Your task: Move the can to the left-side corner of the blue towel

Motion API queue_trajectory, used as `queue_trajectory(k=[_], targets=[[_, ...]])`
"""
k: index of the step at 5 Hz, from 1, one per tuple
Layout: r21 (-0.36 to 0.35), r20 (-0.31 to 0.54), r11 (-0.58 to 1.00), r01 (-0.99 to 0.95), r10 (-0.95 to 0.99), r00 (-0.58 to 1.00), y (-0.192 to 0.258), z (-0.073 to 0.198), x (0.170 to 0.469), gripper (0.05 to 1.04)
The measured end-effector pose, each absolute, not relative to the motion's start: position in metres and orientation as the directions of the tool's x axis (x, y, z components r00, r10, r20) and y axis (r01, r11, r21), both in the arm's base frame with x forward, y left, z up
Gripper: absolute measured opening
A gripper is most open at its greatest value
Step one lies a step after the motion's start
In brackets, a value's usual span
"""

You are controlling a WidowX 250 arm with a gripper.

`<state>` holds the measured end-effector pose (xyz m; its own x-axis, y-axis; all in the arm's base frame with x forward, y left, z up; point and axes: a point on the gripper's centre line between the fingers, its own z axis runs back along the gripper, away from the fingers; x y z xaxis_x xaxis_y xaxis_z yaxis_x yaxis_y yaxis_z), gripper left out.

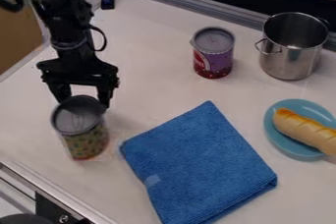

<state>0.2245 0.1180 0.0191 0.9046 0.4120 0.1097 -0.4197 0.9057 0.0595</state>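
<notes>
At the left, my gripper (82, 93) points down at the back of the top of a can (85, 139) with a grey lid and a green and yellow patterned label. The can's lid hides the lowest part of the gripper. The can looks upright on the white table, left of the blue towel (197, 164) and apart from it. The towel lies folded and turned at an angle, with its left-side corner a little to the right of the can.
Beyond the towel stands a purple and red can (213, 58). A steel pot (289, 53) is at the back right, and a blue plate (283, 144) holding a bread loaf (305, 132) lies at the right. Metal rails edge the table (151, 93).
</notes>
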Motion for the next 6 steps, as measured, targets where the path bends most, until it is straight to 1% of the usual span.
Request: queue_trajectory(k=[1, 2, 3, 4, 5, 6], targets=[[0.092, 0.098, 0.910, -0.405, 0.397, 0.913, 0.107, 0.011, 0.217, 0.999], [0.100, 0.099, 0.910, -0.403, 0.394, 0.914, 0.101, 0.009, 0.208, 0.999], [0.100, 0.104, 0.917, -0.386, 0.376, 0.921, 0.096, 0.011, 0.198, 0.999], [0.092, 0.107, 0.917, -0.388, 0.378, 0.919, 0.097, 0.014, 0.197, 0.999], [0.090, 0.104, 0.911, -0.401, 0.392, 0.914, 0.098, 0.017, 0.199, 0.999], [0.087, 0.155, 0.909, -0.407, 0.392, 0.907, 0.101, 0.021, 0.217, 0.999]])
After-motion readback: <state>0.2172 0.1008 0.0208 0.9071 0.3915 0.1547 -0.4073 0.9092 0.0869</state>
